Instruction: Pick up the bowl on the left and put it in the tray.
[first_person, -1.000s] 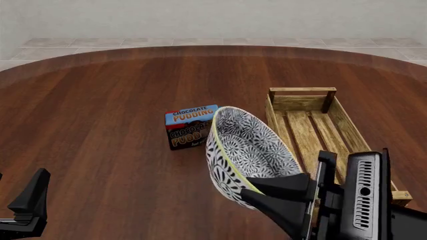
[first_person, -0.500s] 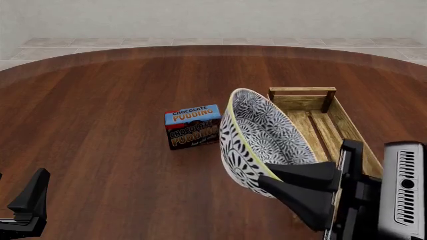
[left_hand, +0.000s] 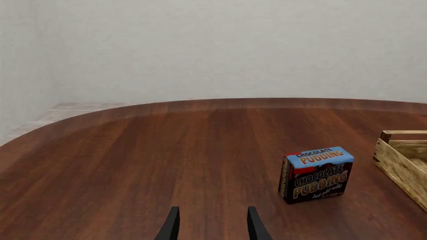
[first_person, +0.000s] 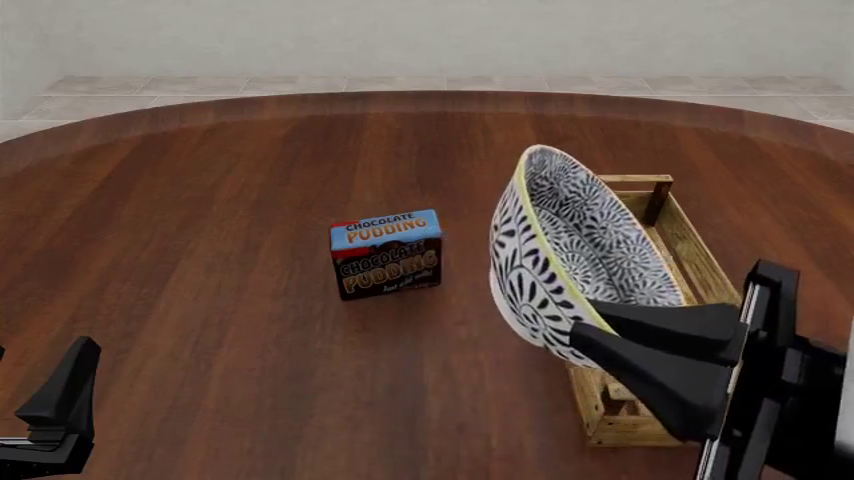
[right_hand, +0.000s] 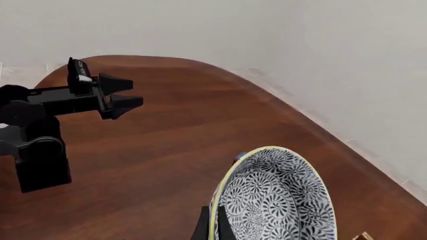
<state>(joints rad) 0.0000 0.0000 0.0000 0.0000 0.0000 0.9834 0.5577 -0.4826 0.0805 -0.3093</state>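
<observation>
Front view showing right gripper (first_person: 587, 335) clamping onto the yellowish rim of the round black-and-white floral ceramic bowl (first_person: 567, 255), holding it tipped on edge, off the dark wood table (first_person: 200, 220), overlapping the far-left part of the long light wooden slat tray (first_person: 674, 235). Chocolate pudding box (first_person: 386, 253) standing on table, left of the bowl & apart from it. Left gripper (left_hand: 211, 227) hanging low at near-left w/ fingers spread, gripping nothing.

The pudding box (first_person: 386, 253) reads "CHOCOLATE PUDDING" on its blue top and again on its dark front.
</observation>
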